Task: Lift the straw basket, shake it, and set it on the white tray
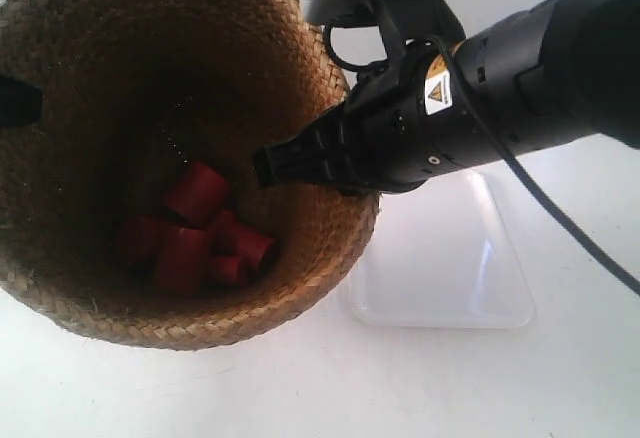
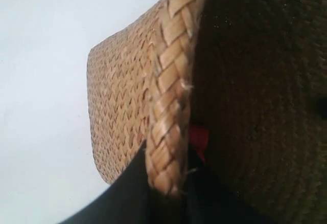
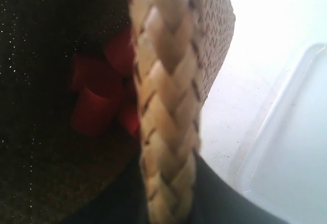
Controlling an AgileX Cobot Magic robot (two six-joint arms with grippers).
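Observation:
The straw basket [image 1: 110, 68] fills the left of the exterior view, tipped so its dark inside shows, and it looks held up off the table. My right gripper [image 1: 300, 163] is shut on its braided rim on the tray side, one finger inside and one outside, and the right wrist view shows this gripper [image 3: 168, 183] clamping the basket rim [image 3: 163, 81]. My left gripper [image 2: 166, 180] is shut on the opposite part of the basket rim [image 2: 171, 70]; only a dark tip of it [image 1: 15, 103] shows in the exterior view. The white tray [image 1: 450, 268] lies on the table beside the basket.
Several red cylinders [image 1: 195, 233] lie loose in the basket's bottom; they show as red cylinders [image 3: 97, 101] in the right wrist view and as a red patch [image 2: 199, 138] in the left one. White tabletop [image 1: 300, 388] surrounds the tray [image 3: 291, 152].

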